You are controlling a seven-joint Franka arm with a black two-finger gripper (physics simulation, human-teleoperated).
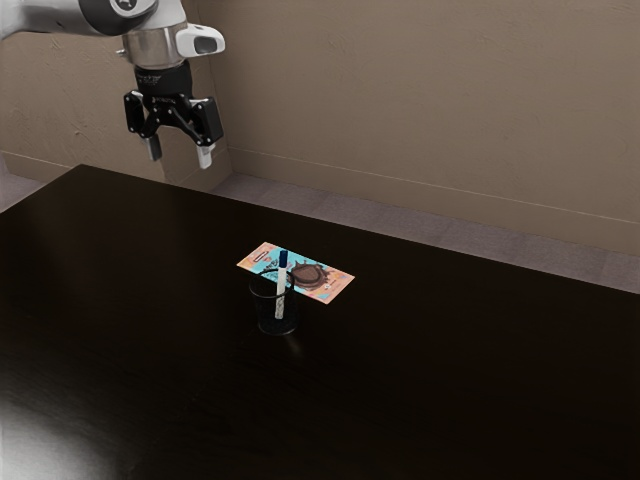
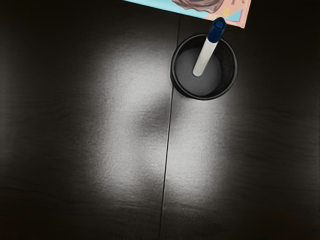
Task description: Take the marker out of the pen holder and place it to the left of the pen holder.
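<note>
Pincer wide, empty, higher than and well apart from round black pen holder; blue-capped white marker leans inside. Wrist view: thin seam in dark table. Exterior view: printed rectangular card.

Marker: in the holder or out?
In. The marker leans inside the pen holder, its blue end above the rim.

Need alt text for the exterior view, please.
A white marker with a blue cap stands in a dark pen holder on a black table, in front of a colorful printed card. The open black gripper of a Franka arm hangs empty at the exterior view's upper left, well away from the holder.
</note>
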